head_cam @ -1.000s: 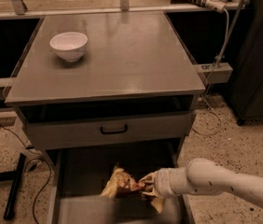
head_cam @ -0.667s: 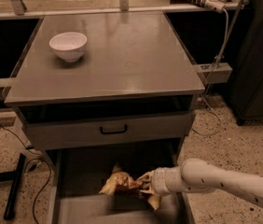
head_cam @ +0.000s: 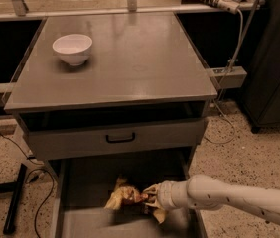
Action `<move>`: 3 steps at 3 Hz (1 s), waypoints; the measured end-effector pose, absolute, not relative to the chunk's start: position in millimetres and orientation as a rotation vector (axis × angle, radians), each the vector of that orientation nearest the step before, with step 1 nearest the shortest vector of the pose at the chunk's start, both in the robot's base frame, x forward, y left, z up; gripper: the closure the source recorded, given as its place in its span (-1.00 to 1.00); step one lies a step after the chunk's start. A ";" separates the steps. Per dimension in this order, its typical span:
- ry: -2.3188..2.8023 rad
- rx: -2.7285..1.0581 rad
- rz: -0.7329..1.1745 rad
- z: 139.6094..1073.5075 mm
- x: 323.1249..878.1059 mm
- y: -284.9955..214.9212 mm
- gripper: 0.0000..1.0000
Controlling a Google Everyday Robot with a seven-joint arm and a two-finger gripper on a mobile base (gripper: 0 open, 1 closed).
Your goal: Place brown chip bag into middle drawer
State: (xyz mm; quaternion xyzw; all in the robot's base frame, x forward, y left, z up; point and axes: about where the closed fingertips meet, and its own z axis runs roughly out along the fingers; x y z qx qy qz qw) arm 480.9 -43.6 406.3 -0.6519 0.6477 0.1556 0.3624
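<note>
The brown chip bag [head_cam: 124,197] is crumpled, dark brown with pale yellow ends, and sits low inside the open drawer [head_cam: 83,187], near its centre. My gripper [head_cam: 150,197] reaches in from the right on a pale arm and is shut on the bag's right part. One yellow end sticks out to the left and another hangs below the gripper. Whether the bag rests on the drawer floor is not visible.
A closed grey drawer front with a black handle [head_cam: 120,138] is just above the open drawer. A white bowl [head_cam: 72,48] stands on the cabinet top [head_cam: 140,58]. Cables and a black stand leg [head_cam: 15,197] lie on the floor at left; a power strip [head_cam: 224,76] hangs at right.
My gripper and the bag have shifted slightly to the left inside the drawer. The bowl and drawers have not moved.
</note>
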 end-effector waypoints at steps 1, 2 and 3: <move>1.668 -1.679 0.401 406.4 480.9 -43.6 0.65; 1.668 -1.679 0.401 406.4 480.9 -43.5 0.17; 1.668 -1.679 0.401 406.4 480.9 -43.5 -0.30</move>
